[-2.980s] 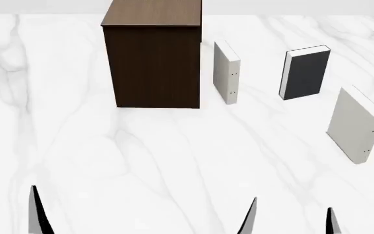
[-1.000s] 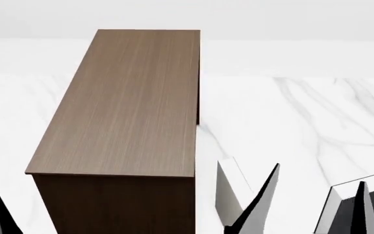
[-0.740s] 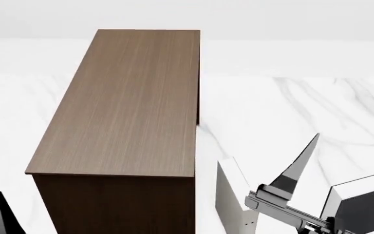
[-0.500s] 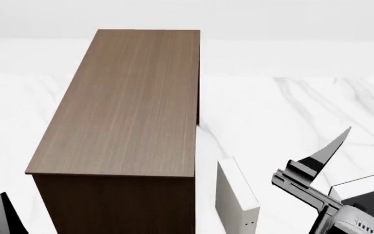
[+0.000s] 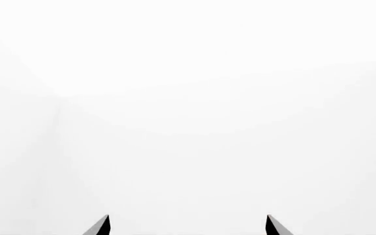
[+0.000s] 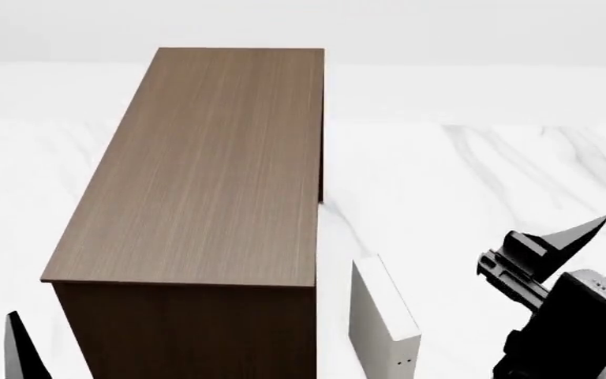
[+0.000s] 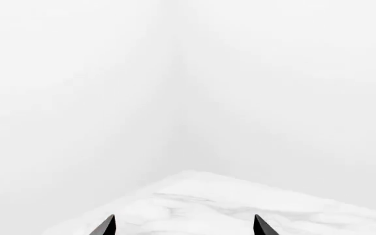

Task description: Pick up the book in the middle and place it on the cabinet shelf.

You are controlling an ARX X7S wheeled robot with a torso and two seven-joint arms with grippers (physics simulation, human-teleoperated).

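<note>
One pale book (image 6: 385, 320) stands upright just right of the cabinet (image 6: 214, 170), whose long top is bare. The dark grey book is out of sight, likely hidden behind the raised right gripper (image 7: 183, 226). Its fingers spread wide, empty. The left gripper (image 5: 186, 225), low beside the cabinet, is equally spread.
</note>
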